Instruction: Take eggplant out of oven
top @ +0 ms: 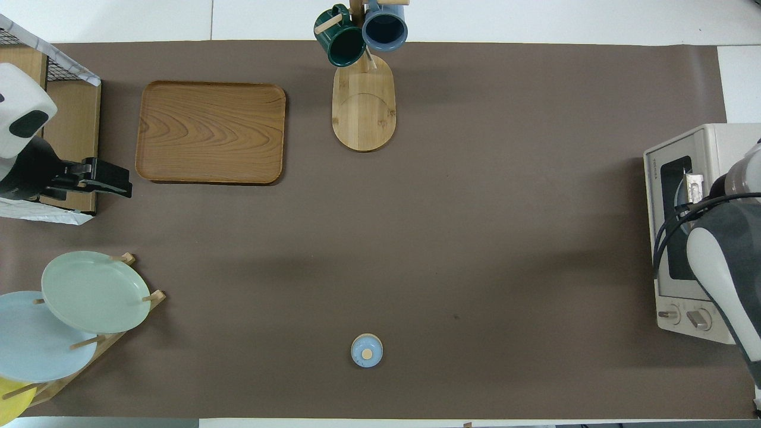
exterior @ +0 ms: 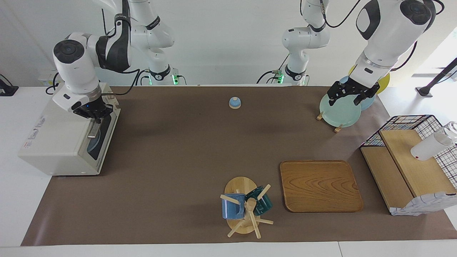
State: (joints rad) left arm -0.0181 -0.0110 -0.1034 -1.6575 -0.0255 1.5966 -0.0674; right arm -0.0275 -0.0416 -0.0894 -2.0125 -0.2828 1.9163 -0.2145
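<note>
Right pincer (exterior: 95,117) at oven (exterior: 57,142) handle

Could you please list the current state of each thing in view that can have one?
Oven: door shut, right gripper at its handle.
Left gripper: in the air, waiting.
Plates: standing in their rack.
Mugs: hanging on their stand.
Tray: bare.

Three plates (top: 92,291), two mugs (top: 340,43), one oven (exterior: 60,142).
</note>
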